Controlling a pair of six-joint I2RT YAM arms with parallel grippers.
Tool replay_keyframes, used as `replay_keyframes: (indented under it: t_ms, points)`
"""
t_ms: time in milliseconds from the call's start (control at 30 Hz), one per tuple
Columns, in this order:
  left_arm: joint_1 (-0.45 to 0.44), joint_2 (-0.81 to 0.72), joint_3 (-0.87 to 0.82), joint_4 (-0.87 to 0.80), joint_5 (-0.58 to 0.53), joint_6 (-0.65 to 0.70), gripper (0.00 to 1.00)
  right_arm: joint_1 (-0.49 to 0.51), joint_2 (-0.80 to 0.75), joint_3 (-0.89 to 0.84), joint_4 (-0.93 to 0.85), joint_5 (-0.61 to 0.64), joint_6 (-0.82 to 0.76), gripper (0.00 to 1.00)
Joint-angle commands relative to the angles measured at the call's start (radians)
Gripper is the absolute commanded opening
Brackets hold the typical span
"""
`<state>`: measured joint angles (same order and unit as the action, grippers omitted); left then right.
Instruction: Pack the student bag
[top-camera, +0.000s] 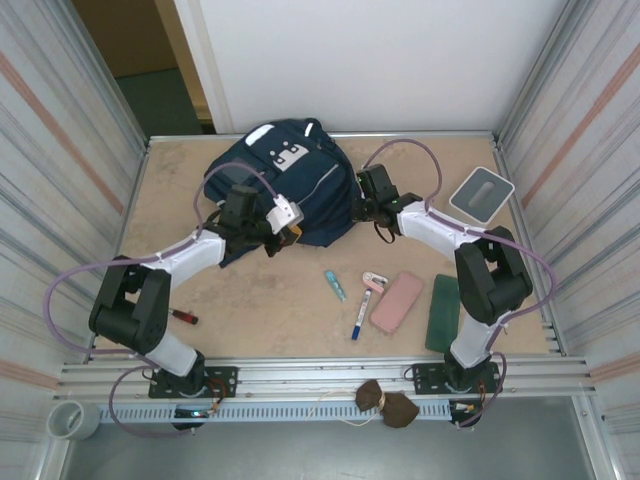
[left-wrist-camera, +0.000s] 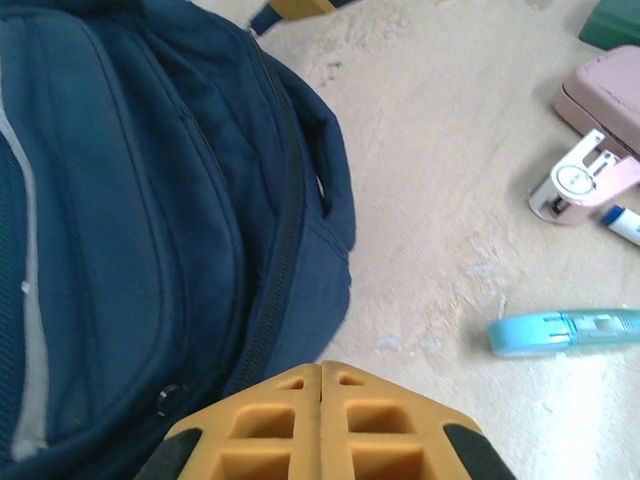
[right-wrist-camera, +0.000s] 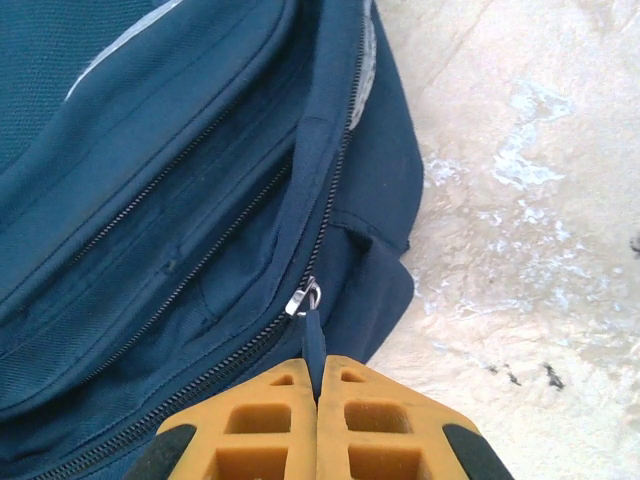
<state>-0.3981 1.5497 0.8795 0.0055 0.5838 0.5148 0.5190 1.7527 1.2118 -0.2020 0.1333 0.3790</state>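
So the student bag is laid flat on the bench, sandwiched between the two sets of fingers. The right fingers are clamped on the zip pull, presumably so the zip can be dragged open. The left fingers are clenched tight right at the bag's edge, probably to steady it. Whether any fabric is actually pinched can't be told. The blue correction tape and pink case are parked off to the right of the left fingers, likely to be packed later.
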Motion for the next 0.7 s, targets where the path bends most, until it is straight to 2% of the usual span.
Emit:
replay_keyframes:
  t_ms: [0, 67, 100, 233, 433, 667]
  points:
    - [-0.014, -0.035, -0.017, 0.052, 0.005, -0.025, 0.17, 0.022, -0.014, 0.009, -0.004, -0.032, -0.032, 0.0]
    - [-0.048, -0.012, 0.017, 0.053, -0.021, -0.01, 0.34, 0.023, -0.042, -0.016, 0.01, -0.055, -0.008, 0.0]
    - [-0.064, 0.005, 0.039, 0.049, -0.035, -0.002, 0.39, 0.021, -0.056, -0.028, 0.018, -0.066, 0.003, 0.0]
    - [-0.125, 0.124, 0.182, 0.012, -0.071, 0.023, 0.5, 0.017, -0.099, -0.068, 0.042, -0.098, 0.038, 0.0]
    - [-0.166, 0.302, 0.366, -0.017, -0.076, 0.023, 0.54, 0.006, -0.136, -0.101, 0.055, -0.121, 0.058, 0.0]
    - [-0.177, 0.433, 0.476, -0.019, -0.05, -0.005, 0.54, -0.007, -0.155, -0.13, 0.073, -0.133, 0.07, 0.0]
